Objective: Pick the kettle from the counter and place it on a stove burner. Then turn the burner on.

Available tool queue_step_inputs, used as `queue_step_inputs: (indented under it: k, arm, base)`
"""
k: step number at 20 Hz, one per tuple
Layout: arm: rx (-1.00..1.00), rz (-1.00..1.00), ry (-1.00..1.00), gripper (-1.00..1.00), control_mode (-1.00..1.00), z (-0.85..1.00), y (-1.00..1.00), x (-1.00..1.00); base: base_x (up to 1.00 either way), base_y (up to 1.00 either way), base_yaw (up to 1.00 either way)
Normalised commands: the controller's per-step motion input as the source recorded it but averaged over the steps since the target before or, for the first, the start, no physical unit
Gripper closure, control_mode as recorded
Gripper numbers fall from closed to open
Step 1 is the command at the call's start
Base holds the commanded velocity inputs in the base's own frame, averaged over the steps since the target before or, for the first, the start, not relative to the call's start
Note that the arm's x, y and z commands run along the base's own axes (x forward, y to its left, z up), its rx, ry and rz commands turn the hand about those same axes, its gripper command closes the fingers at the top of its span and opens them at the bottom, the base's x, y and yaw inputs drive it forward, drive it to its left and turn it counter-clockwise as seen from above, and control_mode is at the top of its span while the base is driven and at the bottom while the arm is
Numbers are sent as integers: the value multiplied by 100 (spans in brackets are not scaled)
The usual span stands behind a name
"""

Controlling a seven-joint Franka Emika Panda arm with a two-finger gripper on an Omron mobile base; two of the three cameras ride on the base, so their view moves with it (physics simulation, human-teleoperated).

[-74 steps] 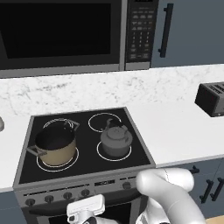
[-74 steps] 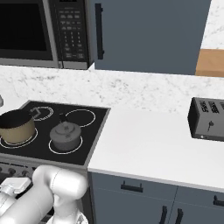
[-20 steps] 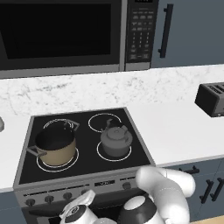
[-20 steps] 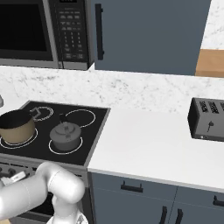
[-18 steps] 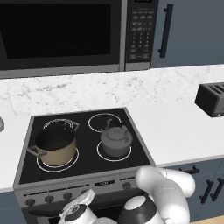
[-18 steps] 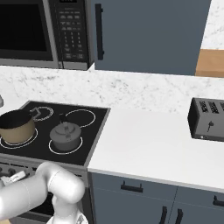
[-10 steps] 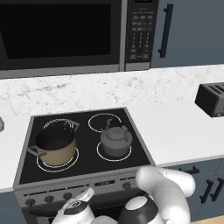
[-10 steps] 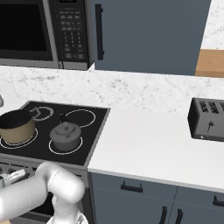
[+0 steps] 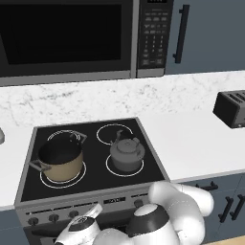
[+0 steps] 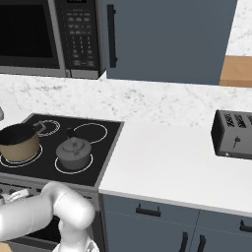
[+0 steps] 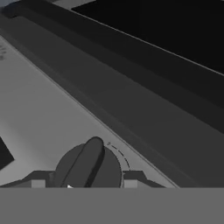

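Observation:
The dark grey kettle (image 9: 127,153) (image 10: 74,152) stands upright on the front right stove burner (image 9: 111,168) (image 10: 61,170), a thin white circle in the black glass cooktop. The white counter (image 9: 191,143) (image 10: 162,162) lies to the right of the stove. My gripper (image 9: 91,213) (image 10: 10,197) is low at the stove's front control panel, well below the kettle. In the hand view, a round dark knob (image 11: 87,166) with a raised bar sits between my fingertips (image 11: 37,181), and the gripper (image 11: 84,181) is shut on its sides.
A tan pot (image 9: 60,160) (image 10: 18,142) occupies the front left burner. A black toaster (image 9: 232,109) (image 10: 234,134) stands on the counter at the right. A microwave (image 9: 72,38) hangs above the stove. More knobs (image 9: 52,218) line the panel to the left of my hand.
Since the earliest frame my hand has rolled at the control panel. Over the last second it has barely shifted. The kettle and the pot have not moved.

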Motion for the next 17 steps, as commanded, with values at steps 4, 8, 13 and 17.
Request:
queue_step_inputs:
  k: [4,8,13,17]
  arm:
    - [-45,37,36,100,-100,40,33,21]
    - [-39,46,31,100,-100,38,31,7]
    - [-26,66,24,100,-100,25,7,0]
    - [-18,37,14,100,-100,4,11,0]
  base:
    - [0,0,0]
    - [0,0,0]
    - [0,0,0]
    - [0,0,0]
